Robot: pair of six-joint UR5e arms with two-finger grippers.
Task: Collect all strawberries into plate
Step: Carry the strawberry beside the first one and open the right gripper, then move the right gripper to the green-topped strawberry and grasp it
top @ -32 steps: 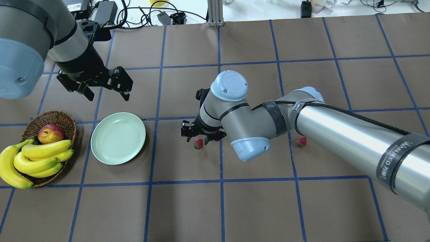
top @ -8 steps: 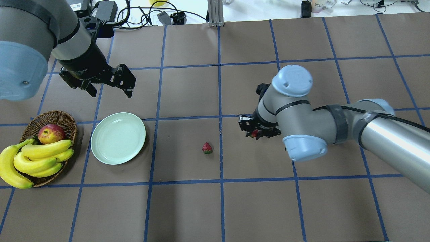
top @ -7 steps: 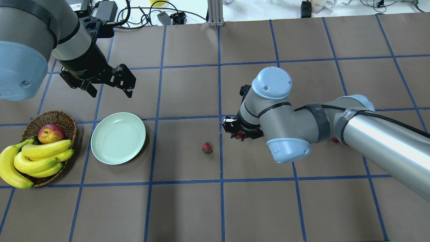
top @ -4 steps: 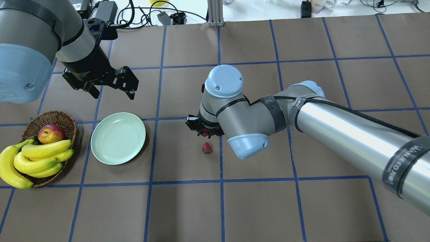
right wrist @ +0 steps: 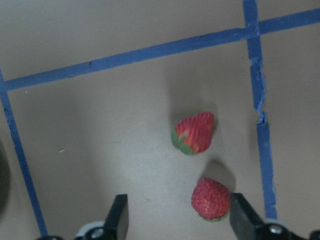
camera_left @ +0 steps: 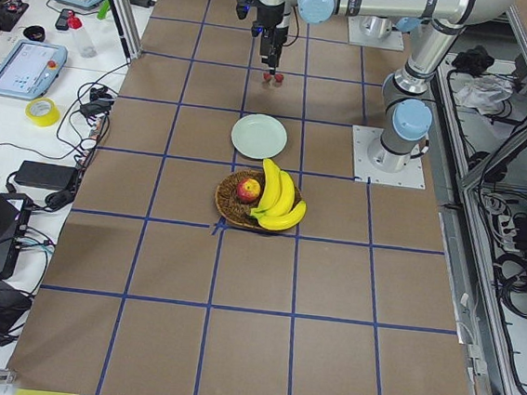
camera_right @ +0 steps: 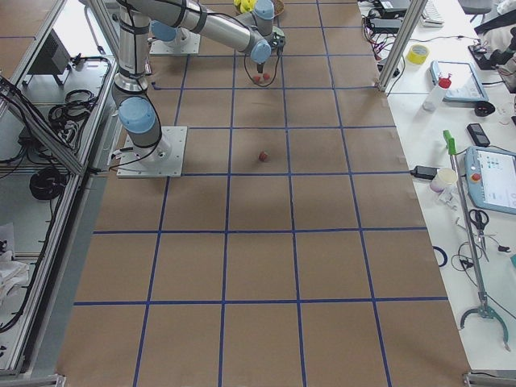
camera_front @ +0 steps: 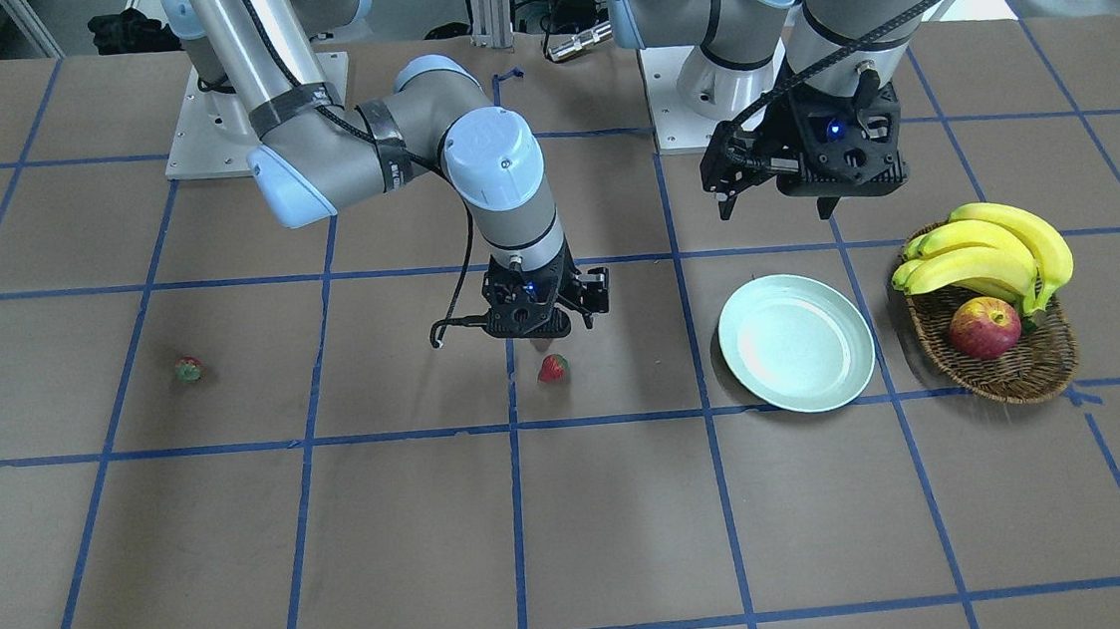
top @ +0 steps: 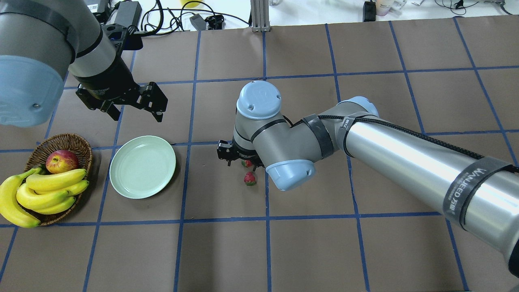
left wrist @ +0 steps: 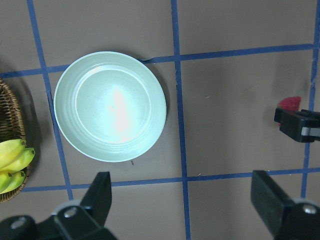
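The right pincer (right wrist: 177,212) hangs low over the tabletop (top: 308,251), near the middle of the overhead view. Its two fingers are spread wide at the bottom edge of its wrist view. One strawberry (right wrist: 210,199) sits between them, close to the finger at lower right. Nothing is squeezing it, though I cannot tell whether it brushes that finger or rests fully on the paper. A second strawberry (right wrist: 195,132) lies just above it at frame centre, clear of the pincer.

Two berries side by side on this central patch look deliberate to me. The spot is well short of the plate (top: 142,166), which lies left of centre in the overhead view, so it probably serves as a drop point within the other arm's reach. A third strawberry (camera_front: 187,369) lies alone at the far left of the front-facing view, well apart from the rest.

No berry is in the plate yet. The plate lies just beside the wicker basket (top: 65,142) of bananas (top: 48,190) and an apple (top: 61,161).

The left pincer (left wrist: 180,182) hovers near the plate at the upper left of the overhead view, fully open and empty. Its camera looks down on the plate, and a red berry shows at the right edge of that frame. That placement suits waiting, then crossing over to fetch.
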